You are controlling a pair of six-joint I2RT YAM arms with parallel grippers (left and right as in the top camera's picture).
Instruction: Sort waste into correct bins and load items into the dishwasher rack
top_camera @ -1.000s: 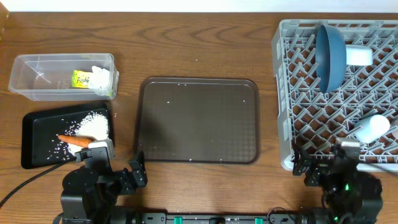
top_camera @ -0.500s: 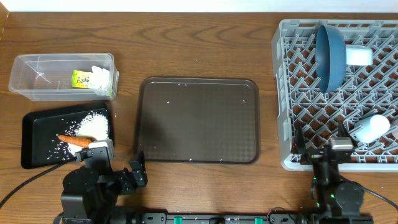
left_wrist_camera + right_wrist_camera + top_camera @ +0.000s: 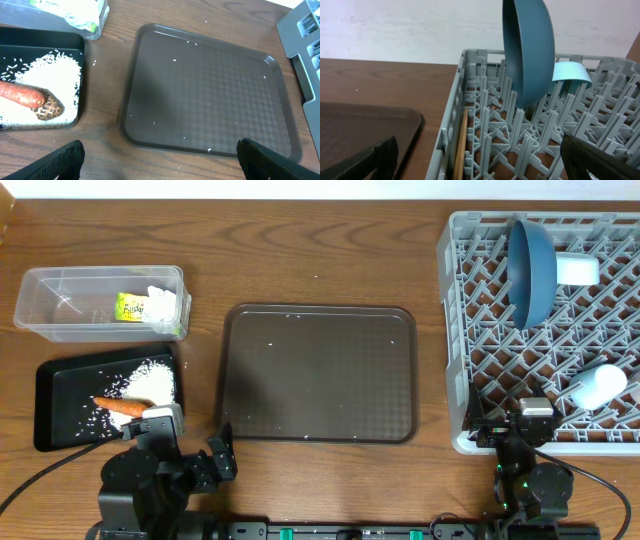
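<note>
Sorted by the look of it: yellow-green wrapper (image 3: 130, 307) in clear tub (image 3: 100, 271), carrot (image 3: 118, 406) and rice (image 3: 152, 380) on black tray (image 3: 46, 405), dark blue plate-bowl (image 3: 530, 268), white cup (image 3: 598, 387), chopsticks (image 3: 462, 145) in dishwasher rack (image 3: 452, 330); left hand (image 3: 160, 162), right hand (image 3: 485, 165) gaping, empty; best backed straight off, clear of rack wall.

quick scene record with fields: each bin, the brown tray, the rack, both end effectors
clear tub: printed wrapper, crumpled white paper
black tray: rice, carrot, brownish scrap
brown serving tray: few stray grains
rack: dark blue plate-bowl on edge, light blue bowl, white cup, chopsticks
left end effector: open, holding nothing
right end effector: open, holding nothing
</note>
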